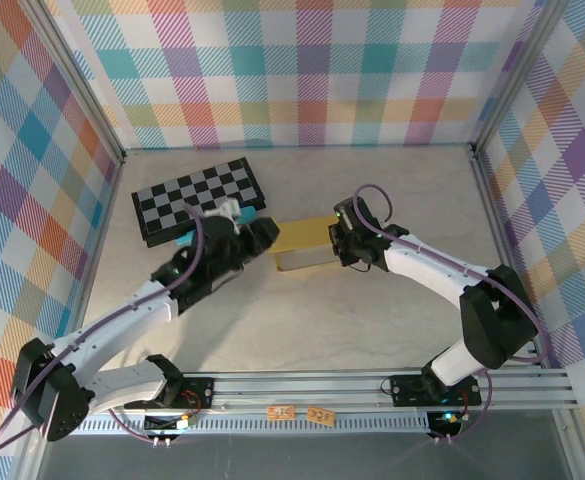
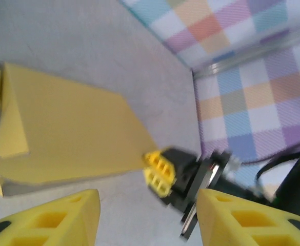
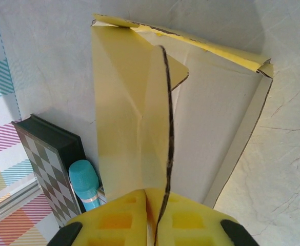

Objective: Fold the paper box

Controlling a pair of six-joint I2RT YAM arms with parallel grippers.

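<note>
One paper box [image 1: 304,243], part-folded, mid-table [image 1: 372,180] just beside the checkered board [image 1: 200,198]: side walls raised, one flap upright and pinched by the right gripper [image 3: 148,197], left gripper [image 1: 265,233] spread empty nearby, final closing seemingly outstanding.

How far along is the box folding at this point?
Partly done. The yellow thin-cardboard paper box already has side walls raised around its pale inside. In hand: the right hand is shut on one upright flap. The left hand is open beside the box, holding nothing. Left: that flap is not folded down and the box is not closed.
</note>
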